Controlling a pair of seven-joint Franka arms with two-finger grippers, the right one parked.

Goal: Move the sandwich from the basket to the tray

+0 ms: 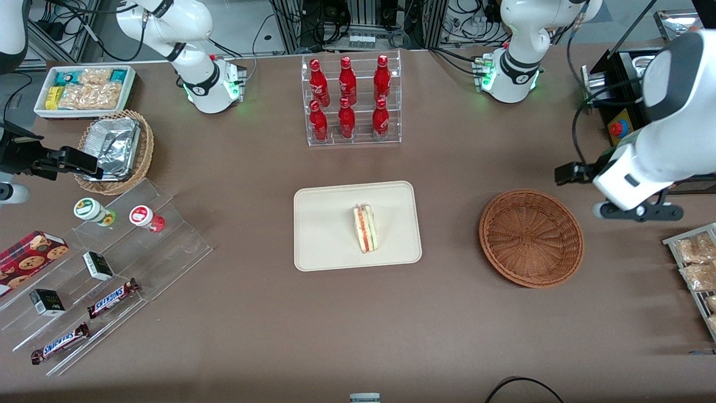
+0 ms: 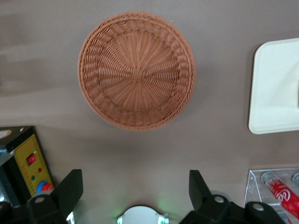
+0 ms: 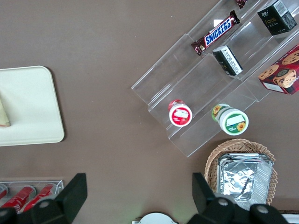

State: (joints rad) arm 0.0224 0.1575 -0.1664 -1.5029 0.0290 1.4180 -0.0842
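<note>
Brown bench [image 1: 447,313] fills the scene, with a clear rack of red bottles [image 1: 349,101] farther from the front camera than the tray. Small triangular sandwich of pale bread with red-orange and green filling [image 1: 365,228] lies on the flat rectangular cream-beige plastic tray [image 1: 324,246], near its middle, cut edge up. Round reddish-brown woven wicker basket [image 2: 136,70] sits beside the tray toward the working arm's end, holding nothing. Left arm's tool [image 2: 135,189] hangs high above the bench near the basket, away from the sandwich; its two black fingers [image 2: 70,186] are spread wide apart with nothing between them. Judgement: the placing step looks done, and the arm is at the retreat or rest stage. Next move calls for little, perhaps only parking clear of basket and tray.
</note>
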